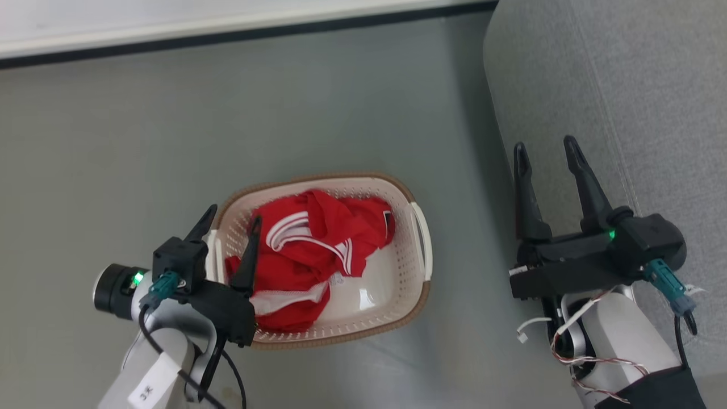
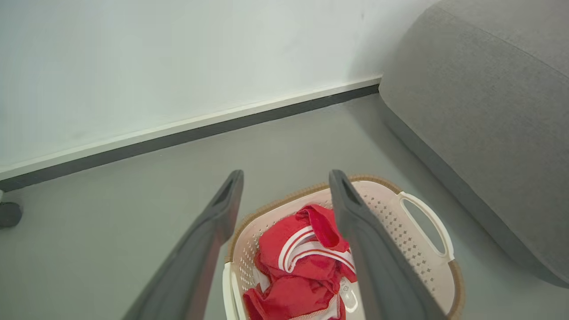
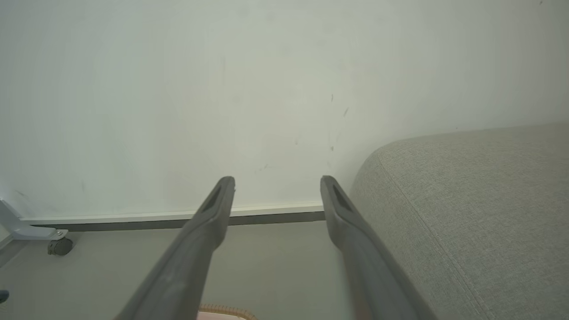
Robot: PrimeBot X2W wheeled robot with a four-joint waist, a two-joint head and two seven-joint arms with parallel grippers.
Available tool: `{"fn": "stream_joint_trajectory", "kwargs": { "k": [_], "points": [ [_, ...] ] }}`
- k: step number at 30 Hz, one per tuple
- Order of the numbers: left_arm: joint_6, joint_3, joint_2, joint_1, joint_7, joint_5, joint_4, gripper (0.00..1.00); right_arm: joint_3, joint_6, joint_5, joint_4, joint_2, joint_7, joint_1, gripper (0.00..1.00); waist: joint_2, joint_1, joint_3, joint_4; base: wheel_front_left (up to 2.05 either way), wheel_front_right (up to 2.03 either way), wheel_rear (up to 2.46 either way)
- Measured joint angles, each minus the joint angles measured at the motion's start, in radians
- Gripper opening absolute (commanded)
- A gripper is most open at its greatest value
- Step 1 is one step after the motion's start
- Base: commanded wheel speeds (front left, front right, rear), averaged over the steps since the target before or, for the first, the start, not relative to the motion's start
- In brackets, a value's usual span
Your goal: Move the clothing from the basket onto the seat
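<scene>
The cream basket with its brown rim stands on the grey floor, and the red clothing with white stripes lies bunched inside it. My left gripper hangs open over the basket's left rim, one finger above the red fabric, nothing between the fingers. From the left wrist the clothing and basket lie below my left gripper. My right gripper stands open and empty over the edge of the grey seat. The right wrist view has my right gripper beside the seat.
A white wall with a dark skirting strip runs along the far side. Bare grey floor surrounds the basket. A castor wheel on a pale frame stands by the wall at the left of the right wrist view.
</scene>
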Motion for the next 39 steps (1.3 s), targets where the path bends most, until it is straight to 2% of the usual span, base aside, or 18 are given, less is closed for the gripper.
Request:
{"fn": "stream_joint_trajectory", "kwargs": {
  "k": [15,30,39],
  "points": [
    [-0.033,-0.054,0.001,-0.126,0.048,0.06,0.159,1.0,0.016,-0.007,-0.035,-0.065,0.044,0.0,-0.074,1.0,0.0,0.0001,0.187,-0.092,0.0,0.0,0.0],
    [-0.05,-0.119,0.082,-0.262,0.097,0.184,0.293,1.0,0.066,-0.007,-0.033,-0.095,0.075,0.0,-0.107,1.0,0.0,0.0,0.34,-0.212,0.0,0.0,0.0],
    [-0.049,-0.115,0.12,-0.325,0.106,0.198,0.344,1.0,0.086,-0.009,-0.018,-0.101,0.082,0.0,-0.108,1.0,-0.0001,-0.0001,0.407,-0.283,0.0,0.0,0.0]
  ]
}}
